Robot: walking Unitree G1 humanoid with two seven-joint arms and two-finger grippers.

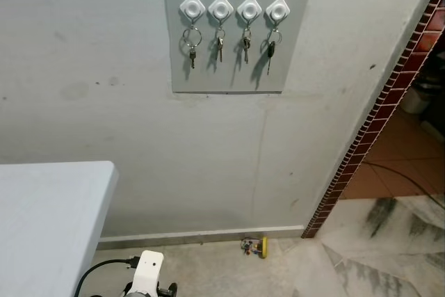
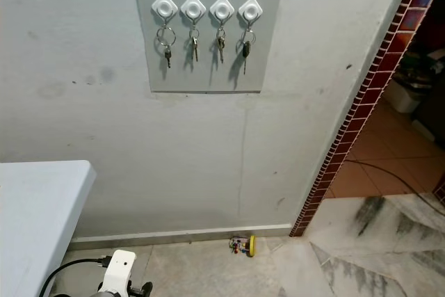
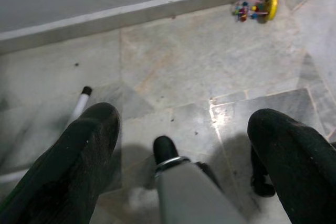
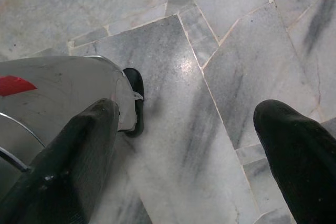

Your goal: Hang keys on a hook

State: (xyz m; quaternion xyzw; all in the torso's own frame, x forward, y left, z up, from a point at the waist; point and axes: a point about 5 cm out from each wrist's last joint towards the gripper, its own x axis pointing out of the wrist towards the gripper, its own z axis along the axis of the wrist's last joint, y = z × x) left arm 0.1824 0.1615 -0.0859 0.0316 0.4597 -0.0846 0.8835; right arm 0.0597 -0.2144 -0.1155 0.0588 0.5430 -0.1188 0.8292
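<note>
A grey panel (image 1: 236, 74) on the wall carries a row of white diamond-shaped hooks (image 1: 221, 9). From each hook hangs a ring with keys (image 1: 192, 48), the rightmost key (image 1: 270, 52) being dark-headed. Both arms hang low, well below the panel. In the left wrist view my left gripper (image 3: 181, 129) points down at the marble floor, its black fingers (image 3: 86, 137) wide open with nothing between them. My right gripper (image 4: 189, 129) also faces the floor, its fingers (image 4: 294, 150) open and empty.
A white table (image 1: 49, 206) stands at lower left against the wall. A small colourful toy (image 1: 255, 246) lies at the skirting board. A red-tiled wall edge (image 1: 389, 102) borders an opening at right, with a cable (image 1: 407, 175) on the floor beyond.
</note>
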